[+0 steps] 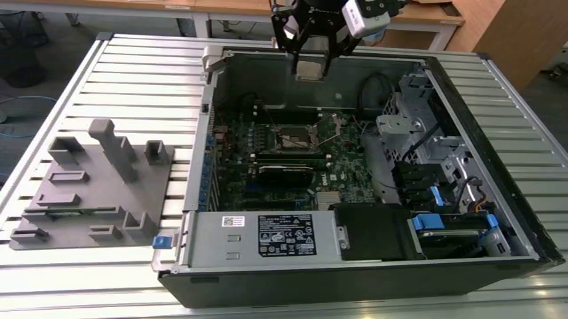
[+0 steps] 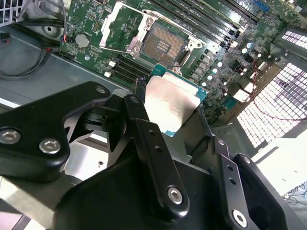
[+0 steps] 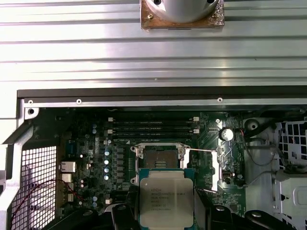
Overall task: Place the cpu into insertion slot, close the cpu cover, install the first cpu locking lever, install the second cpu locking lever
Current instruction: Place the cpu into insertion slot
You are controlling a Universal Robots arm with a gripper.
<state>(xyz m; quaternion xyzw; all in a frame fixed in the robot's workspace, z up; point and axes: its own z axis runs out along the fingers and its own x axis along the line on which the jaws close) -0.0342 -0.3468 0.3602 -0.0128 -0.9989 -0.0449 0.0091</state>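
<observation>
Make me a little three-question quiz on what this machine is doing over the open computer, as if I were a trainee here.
1. True or false: the cpu already sits in the insertion slot.
2. Pick one: the gripper has its jaws shut on A) a memory stick, B) the cpu, C) a cable.
3. Fill the gap: the insertion slot lies uncovered and ___.

Key: 1 false, the cpu is held in the air, clear of the board; 2 B; 3 empty.
</observation>
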